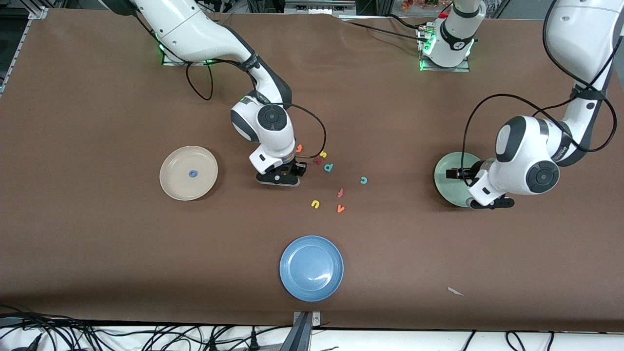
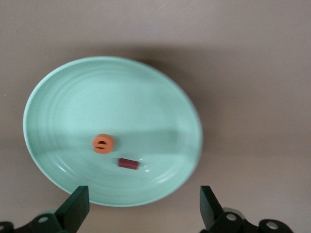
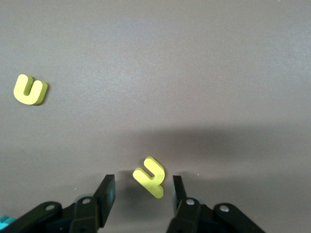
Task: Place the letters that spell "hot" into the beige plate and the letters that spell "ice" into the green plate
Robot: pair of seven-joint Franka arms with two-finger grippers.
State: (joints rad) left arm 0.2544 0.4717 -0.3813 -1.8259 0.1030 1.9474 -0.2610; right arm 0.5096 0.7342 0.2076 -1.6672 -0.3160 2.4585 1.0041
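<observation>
Left gripper (image 2: 141, 206), jaws wide and empty, hangs over the green plate (image 2: 63, 92); right gripper (image 3: 141, 194), jaws half-open, straddles the yellow "h" (image 3: 149, 176), ready to pinch.

It was a robotics lab bench. A wide table (image 1: 97, 253) under plain brown covering filled the frame. Two white robot arm bases (image 1: 446, 46) were bolted along the top edge, green status lights glowing. Black cables (image 1: 146, 336) tangled along the bottom edge, and aluminium framing (image 1: 19, 34) showed at the upper left.
</observation>
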